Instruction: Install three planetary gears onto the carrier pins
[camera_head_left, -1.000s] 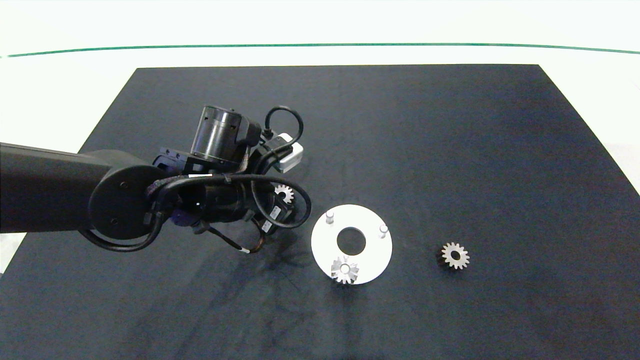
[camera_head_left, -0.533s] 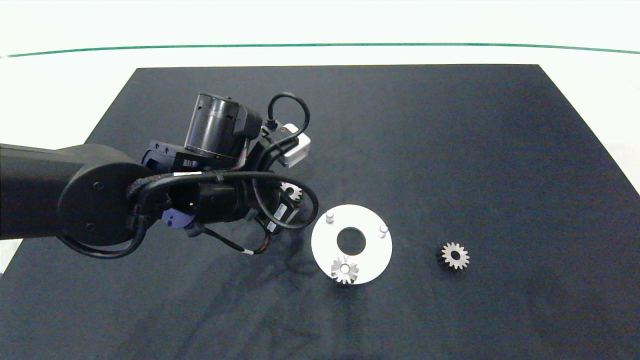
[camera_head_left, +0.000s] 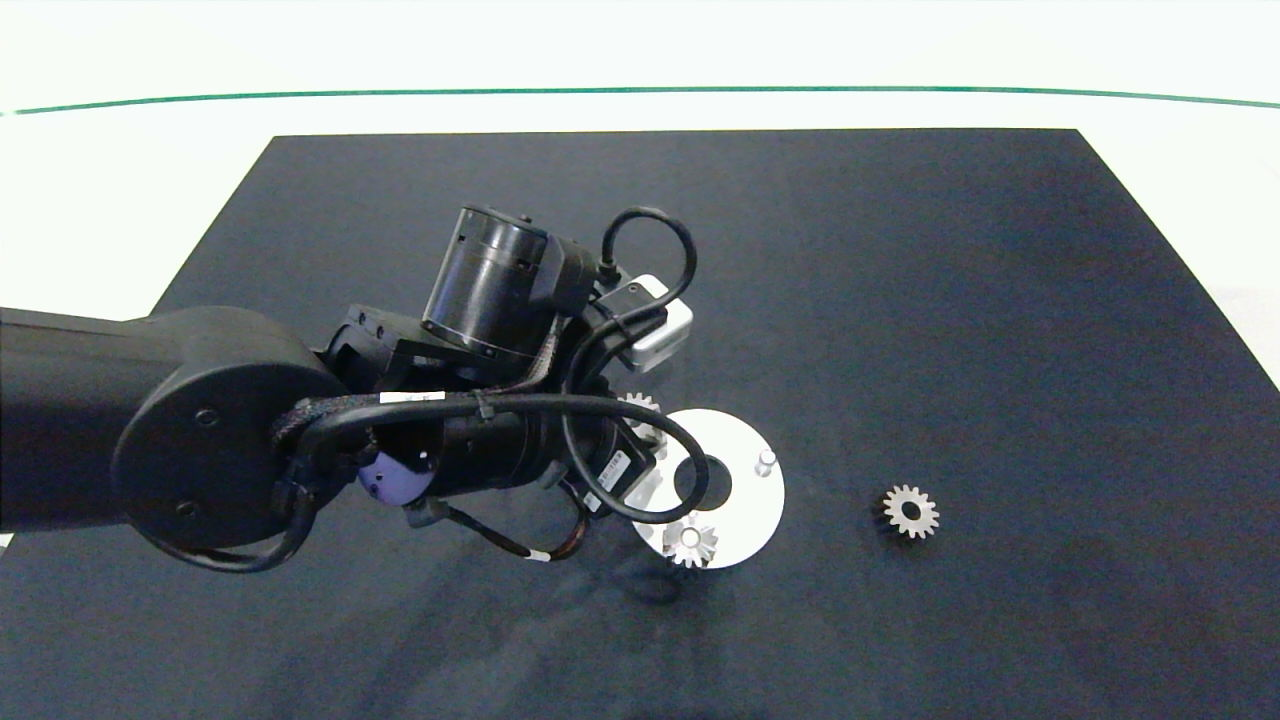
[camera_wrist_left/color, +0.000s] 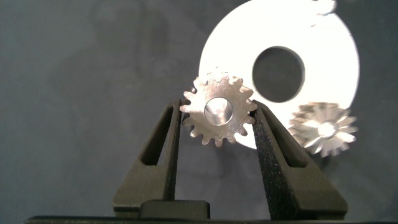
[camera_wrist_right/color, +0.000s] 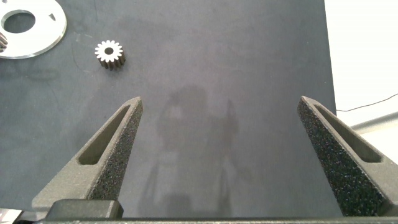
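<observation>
From above, one gear (camera_head_left: 690, 542) already sits on a pin of the white plate (camera_head_left: 755, 510), another gear (camera_head_left: 910, 511) lies loose on the mat (camera_head_left: 900, 300), and one bare pin (camera_head_left: 766, 461) shows. At the left wrist, the left gripper (camera_wrist_left/color: 217, 124) clamps a third gear (camera_wrist_left/color: 218, 114) over the plate's edge, so two remain to fit. The right gripper (camera_wrist_right/color: 221, 140) hangs spread wide and empty, well away from the loose gear.

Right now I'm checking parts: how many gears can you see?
3: one on the white plate seated on a pin, one loose on the mat, one gripped in the left claw above the plate's edge.
</observation>
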